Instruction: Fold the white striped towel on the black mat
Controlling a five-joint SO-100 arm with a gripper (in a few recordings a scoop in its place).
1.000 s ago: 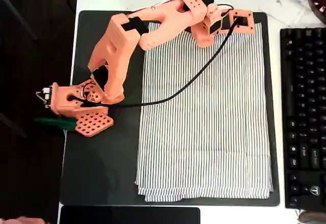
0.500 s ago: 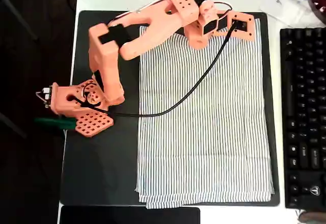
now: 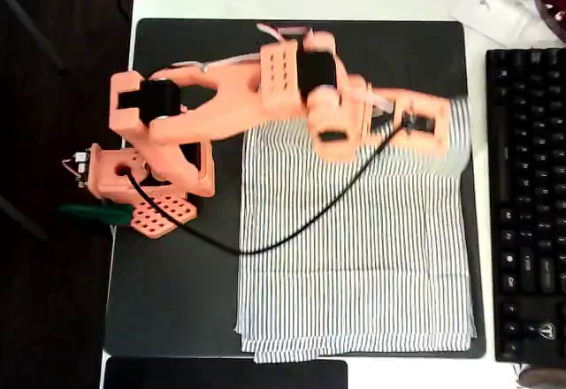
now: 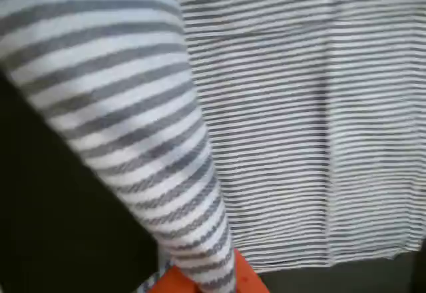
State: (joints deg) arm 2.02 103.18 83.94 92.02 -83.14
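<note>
Towel (image 3: 354, 256) fold is underway: end effector (image 3: 423, 124) is clamped on the white striped towel's far edge, lifted above the black mat (image 3: 177, 292), fold not yet laid down.

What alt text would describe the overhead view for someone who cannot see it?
An orange robot arm reaches over a white striped towel on a black mat, its gripper lifting the towel's top edge. A black keyboard sits at right.

Salmon-orange printed arm (image 3: 221, 110), perforated base plate, black motors, trailing black cable (image 3: 292, 230).
</note>
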